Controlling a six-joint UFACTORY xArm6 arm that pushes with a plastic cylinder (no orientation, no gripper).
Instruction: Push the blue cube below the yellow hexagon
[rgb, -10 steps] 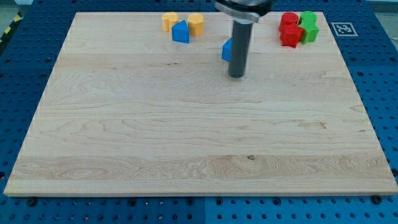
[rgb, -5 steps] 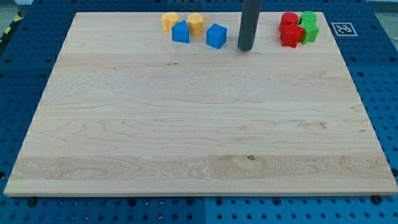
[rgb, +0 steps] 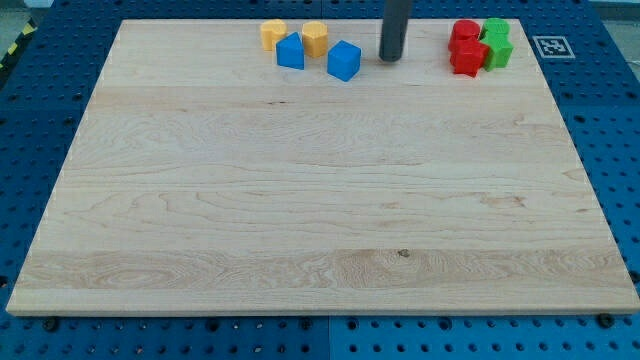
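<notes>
Blue cube (rgb: 344, 60): we see it on the table (rgb: 300, 200) near the view's top, just below-right of the yellow hexagon (rgb: 315, 38).
My tip (rgb: 391, 58): right of the blue cube, apart from it.
Jaws: we have none, only a rod holding nothing.
Neighbours: another blue block (rgb: 290, 51) and a second yellow block (rgb: 273, 34) to the left.

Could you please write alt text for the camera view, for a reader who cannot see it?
My tip stands apart, right of the blue cube, which lies lower right of the yellow hexagon. Another blue block and yellow block sit left; red and green blocks cluster right.
</notes>
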